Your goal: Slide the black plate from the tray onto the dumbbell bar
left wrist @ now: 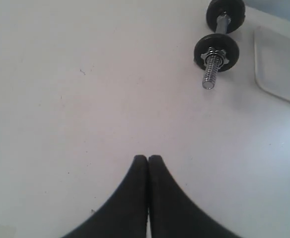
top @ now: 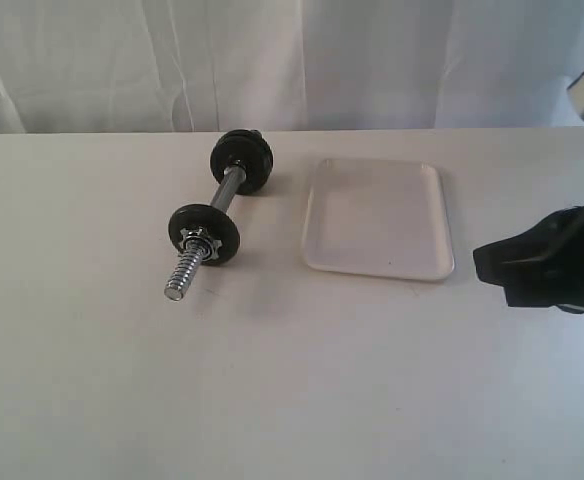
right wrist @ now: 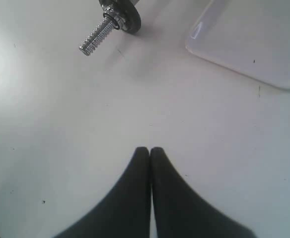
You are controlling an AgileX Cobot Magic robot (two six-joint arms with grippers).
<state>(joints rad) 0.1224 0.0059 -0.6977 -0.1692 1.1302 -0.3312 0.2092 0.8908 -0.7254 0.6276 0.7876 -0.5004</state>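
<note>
The dumbbell bar [top: 228,188] lies on the white table to the left of the tray [top: 377,215], its bare threaded end [top: 182,278] pointing toward the front. A black disc [top: 204,232] sits behind a silver collar nut [top: 194,240] near that end. More black disc [top: 242,160] sits at the far end. The tray holds nothing, and no loose black plate shows in any view. My right gripper [top: 480,262] hovers right of the tray, shut and empty [right wrist: 150,149]. My left gripper [left wrist: 148,157] is shut on nothing, well short of the bar [left wrist: 211,72].
A white curtain [top: 272,60] hangs behind the table's far edge. The tray's corner [right wrist: 254,34] and the threaded end [right wrist: 96,37] show in the right wrist view; the tray's edge [left wrist: 281,64] shows in the left wrist view.
</note>
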